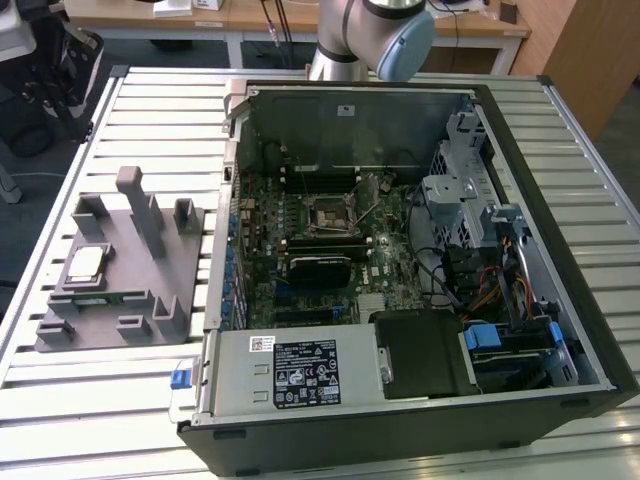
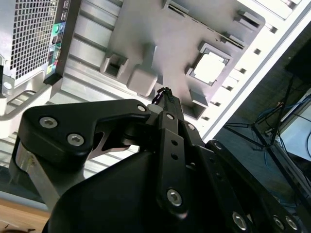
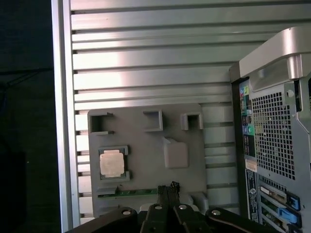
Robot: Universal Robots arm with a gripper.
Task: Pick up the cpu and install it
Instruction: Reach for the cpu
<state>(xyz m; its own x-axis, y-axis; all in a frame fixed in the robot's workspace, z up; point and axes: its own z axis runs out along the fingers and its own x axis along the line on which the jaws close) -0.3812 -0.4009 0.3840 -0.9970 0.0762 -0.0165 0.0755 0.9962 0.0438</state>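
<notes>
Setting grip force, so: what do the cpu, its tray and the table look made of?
The cpu has a pale silvery metal lid, satin, catching soft light. The tray looks like matte grey plastic, possibly printed: uniform dull colour, blocky pockets. The table is likely aluminium: ribbed slats with bright streaky reflections.

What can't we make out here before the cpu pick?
Exterior view: socket too small to tell whether its latch is open.
Both wrist views: cpu too small to show any corner mark.
First wrist view: memory stick partly hidden behind the hand.
Exterior view: arm cut off by the top edge.
</notes>
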